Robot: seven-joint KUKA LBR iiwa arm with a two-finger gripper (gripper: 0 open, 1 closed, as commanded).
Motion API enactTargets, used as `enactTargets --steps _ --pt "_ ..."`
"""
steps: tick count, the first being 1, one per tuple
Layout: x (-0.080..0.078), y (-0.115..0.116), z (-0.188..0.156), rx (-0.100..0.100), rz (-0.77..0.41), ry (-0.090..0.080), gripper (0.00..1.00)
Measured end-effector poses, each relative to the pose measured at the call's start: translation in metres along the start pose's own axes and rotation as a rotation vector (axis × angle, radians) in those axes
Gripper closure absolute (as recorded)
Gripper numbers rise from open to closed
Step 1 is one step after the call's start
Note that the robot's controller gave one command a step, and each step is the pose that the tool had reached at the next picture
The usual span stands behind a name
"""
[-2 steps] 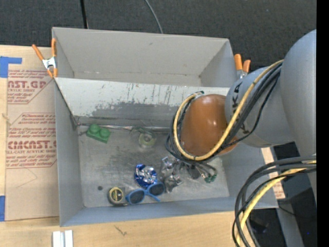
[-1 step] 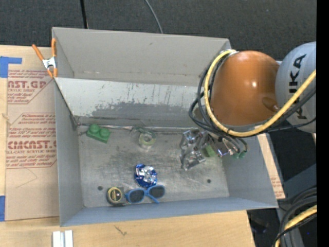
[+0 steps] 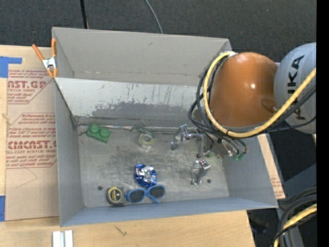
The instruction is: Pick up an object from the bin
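A green plastic toy brick [image 3: 97,133] sits at the far left. Blue plastic sunglasses [image 3: 146,193] lie at the front. A small clear plastic ring [image 3: 146,139] is closest, just left of the gripper [image 3: 190,154]. Its fingers are spread wide over bare floor, holding nothing. The white arm [image 3: 300,78] says KUKA.

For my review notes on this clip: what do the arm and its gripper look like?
The arm is silver-grey and rounded, with dark KUKA lettering on it. Its wrist carries a glossy orange dome cover, ringed by looping yellow and black cables. The gripper is bare shiny metal with two slim fingers.
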State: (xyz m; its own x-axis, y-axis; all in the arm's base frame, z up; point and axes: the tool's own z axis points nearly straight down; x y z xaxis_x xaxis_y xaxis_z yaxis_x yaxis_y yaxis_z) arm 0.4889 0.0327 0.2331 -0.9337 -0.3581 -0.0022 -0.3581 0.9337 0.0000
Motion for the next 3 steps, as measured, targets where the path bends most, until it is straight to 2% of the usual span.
enactTargets --steps 1,2,3 --pt "-0.033 0.079 0.161 0.003 -0.282 -0.012 0.0" --pt "-0.029 0.078 0.16 0.001 -0.278 0.001 1.0" --pt "-0.051 0.07 -0.015 0.002 -0.302 -0.008 1.0"
